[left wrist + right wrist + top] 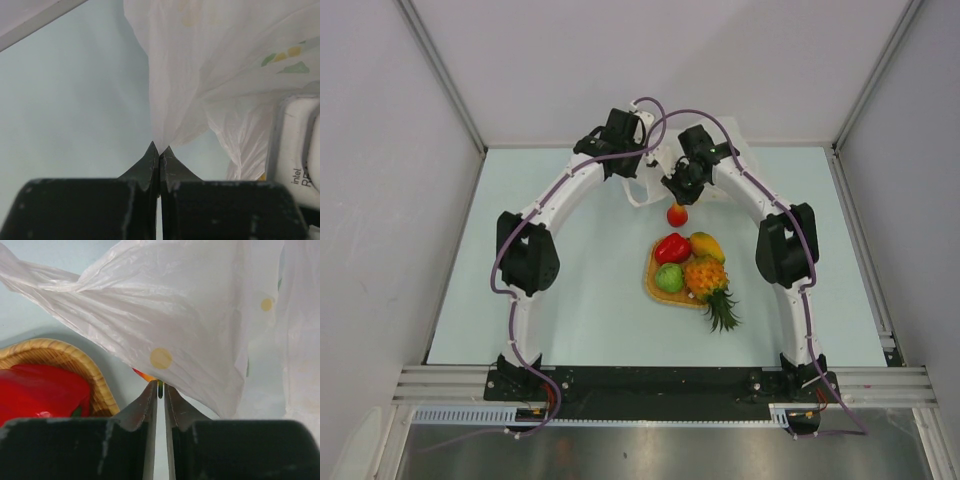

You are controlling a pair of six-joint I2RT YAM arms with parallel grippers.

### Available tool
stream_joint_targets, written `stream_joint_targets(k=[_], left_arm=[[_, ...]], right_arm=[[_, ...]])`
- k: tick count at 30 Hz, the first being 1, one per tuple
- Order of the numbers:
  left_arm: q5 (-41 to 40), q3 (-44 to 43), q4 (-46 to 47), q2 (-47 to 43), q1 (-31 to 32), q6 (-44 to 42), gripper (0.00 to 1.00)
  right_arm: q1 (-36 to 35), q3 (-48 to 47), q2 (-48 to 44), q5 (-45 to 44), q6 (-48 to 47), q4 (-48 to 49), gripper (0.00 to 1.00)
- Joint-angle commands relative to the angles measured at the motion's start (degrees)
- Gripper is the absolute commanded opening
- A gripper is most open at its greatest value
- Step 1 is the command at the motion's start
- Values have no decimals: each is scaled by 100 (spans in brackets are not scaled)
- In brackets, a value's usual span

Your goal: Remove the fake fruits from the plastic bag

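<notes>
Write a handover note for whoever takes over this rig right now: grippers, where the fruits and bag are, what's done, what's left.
Left gripper: shut on the plastic bag at the table's far side.
Right gripper: nearly closed at the bag's lower edge; grip unclear.
Done: pineapple, mango, green apple and red piece on the woven tray.
Small red fruit sits outside the bag, between it and the tray.
Left: check the bag for more fruit; its inside is not visible.
</notes>
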State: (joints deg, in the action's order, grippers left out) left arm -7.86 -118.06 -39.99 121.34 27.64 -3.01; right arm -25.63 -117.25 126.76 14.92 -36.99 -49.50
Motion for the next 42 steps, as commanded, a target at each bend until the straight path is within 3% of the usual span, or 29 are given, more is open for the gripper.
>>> stream_joint_targets(k=[1,3,15,26,42], left_arm=[[-93,37,105,-286,31,-42,0],[-93,37,96,-286,31,-42,0],[-58,20,88,-260,57,-33,0],[-76,46,88,-260,171,-51,0],[-84,38,88,-216,391,-51,0]], right_arm=[[23,-237,-63,134,8,-113,8],[14,-228,-204,134,-27,-157,0],[-39,149,-1285,310,-299,-631,0],[-241,1563,-2462,600,-335,-860,0],[-487,2066,-3183,547,-212,-869,0]])
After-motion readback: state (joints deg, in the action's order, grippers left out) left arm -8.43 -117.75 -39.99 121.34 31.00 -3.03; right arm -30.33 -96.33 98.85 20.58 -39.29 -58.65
